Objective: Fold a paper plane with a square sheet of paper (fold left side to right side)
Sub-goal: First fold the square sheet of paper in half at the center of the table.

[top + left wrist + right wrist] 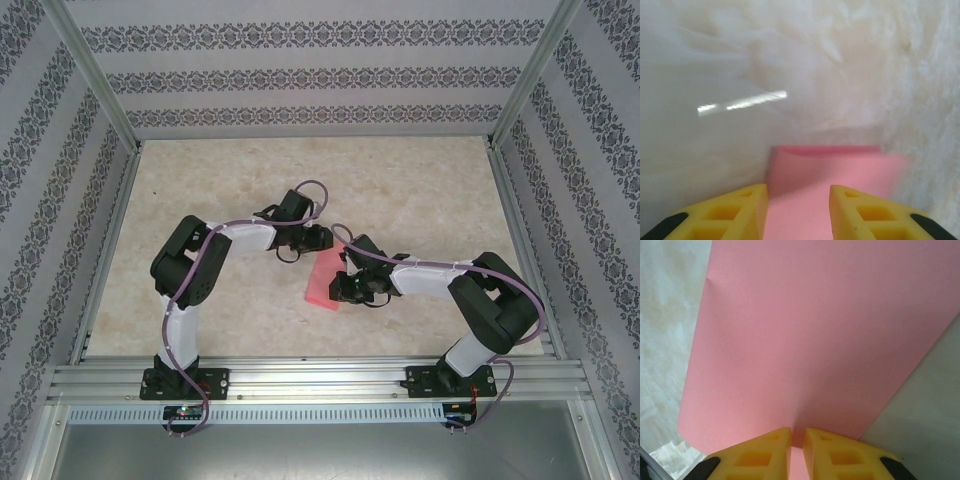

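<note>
Right-hand pincer (797,434) first: I am squeezing its two yellow fingers almost together on the near edge of the square sheet of paper (805,340), with only a sliver of salmon-red showing in the slit between them. A small pucker is running up from the pinch, and from this wrist the sheet is spreading wide and smooth ahead of me, so I am judging that I am gripping it, not merely resting on it.

Across from it, I am holding my left pincer (799,192) with its fingers well apart, gripping nothing. It is hovering low over the far end of the sheet, and the pink is passing under the gap between the fingers.

From overhead, the sheet is lying near the middle of the table (420,190), between my two wrists, and my right wrist is covering part of it. What is showing looks like a narrow strip, so I cannot tell whether the left-over-right fold is already lying flat or is only being started.

As for progress, I am reading this as early. No pointed nose, no centre ridge and no wing creases are showing anywhere, so nearly all of the folding appears to be left.

No tray, box or bin is holding anything; the paper is sitting directly on the marbled tabletop.
</note>
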{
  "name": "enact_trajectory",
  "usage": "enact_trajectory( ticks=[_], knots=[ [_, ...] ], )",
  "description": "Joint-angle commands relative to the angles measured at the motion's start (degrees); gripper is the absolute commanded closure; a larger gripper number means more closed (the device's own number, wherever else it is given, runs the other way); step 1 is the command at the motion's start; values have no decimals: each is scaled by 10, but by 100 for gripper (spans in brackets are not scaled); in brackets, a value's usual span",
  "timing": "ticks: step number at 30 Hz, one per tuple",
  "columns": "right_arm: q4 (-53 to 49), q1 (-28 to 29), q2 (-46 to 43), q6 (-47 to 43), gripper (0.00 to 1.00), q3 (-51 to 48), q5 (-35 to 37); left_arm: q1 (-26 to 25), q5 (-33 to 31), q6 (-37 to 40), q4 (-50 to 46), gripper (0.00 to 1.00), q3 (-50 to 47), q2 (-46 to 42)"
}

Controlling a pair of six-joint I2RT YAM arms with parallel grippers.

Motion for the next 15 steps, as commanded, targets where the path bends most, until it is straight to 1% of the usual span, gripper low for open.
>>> enact_trajectory(
  ticks=[1, 4, 6, 8, 11, 15],
  knots=[
    [-102, 4, 31, -22, 81, -29, 43, 41, -37, 16, 14, 61, -39, -61],
    [-111, 3, 33, -29, 81, -25, 42, 60, -34, 25, 14, 61, -73, -102],
    [-111, 4, 32, -30, 81, -23, 42, 63, -29, 33, 16, 62, -89, -120],
    [-111, 4, 31, -30, 81, -23, 42, 62, -4, 31, 32, 63, -104, -132],
    [-112, 3, 34, -31, 81, -20, 43, 54, 42, 17, 77, 64, -119, -131],
    [-114, 3, 38, -31, 81, -19, 42, 30, 70, 1, 98, 65, -104, -104]
  ],
)
